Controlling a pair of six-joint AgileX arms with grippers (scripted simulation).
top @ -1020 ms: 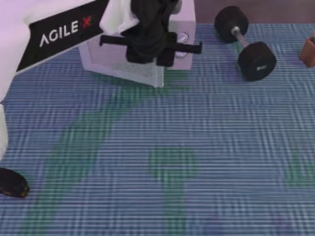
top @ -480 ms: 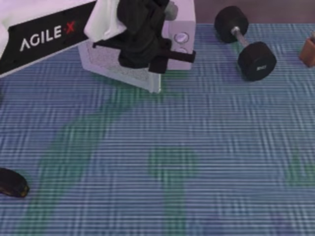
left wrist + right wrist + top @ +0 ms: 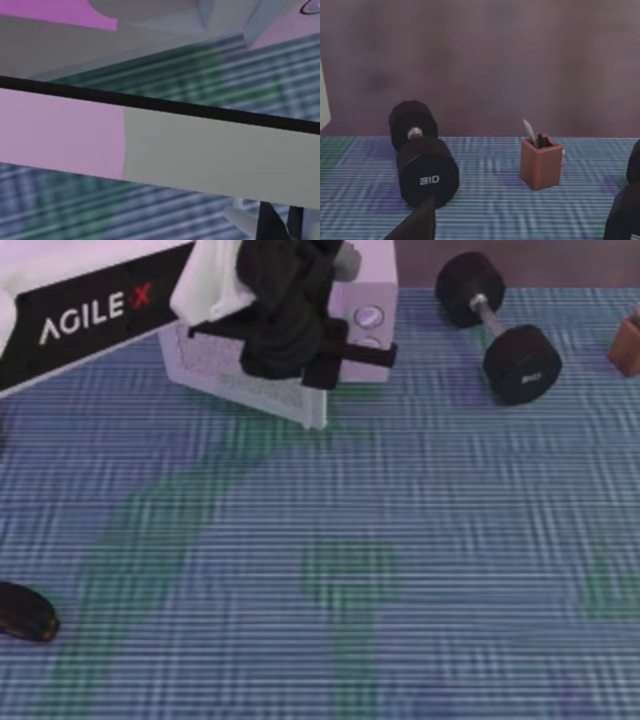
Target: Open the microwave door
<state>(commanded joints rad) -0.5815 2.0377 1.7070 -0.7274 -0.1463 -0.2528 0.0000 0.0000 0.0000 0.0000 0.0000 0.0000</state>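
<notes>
One door, partly open: the microwave door (image 3: 262, 388) stands swung out at an angle from the front of the microwave (image 3: 375, 285), its free edge toward the table's middle, hinge side at the top view's left; judged well short of fully open, more swing left to do. Microwave sits at the table's far edge, left of centre. Left gripper (image 3: 300, 330) hangs over the door's upper edge, right at the handle side; whether its fingers clasp anything cannot be told, as the black wrist body hides them and the left wrist view shows only panels close up. Two silver knobs (image 3: 368, 316) beside it. Right gripper (image 3: 520, 222): parked, fingers apart, empty. Nearby: black dumbbell (image 3: 497, 325) to the microwave's right, brown pen holder (image 3: 627, 343) beyond it, dark object (image 3: 25, 612) at the left edge. Nothing lies in the door's sweep
</notes>
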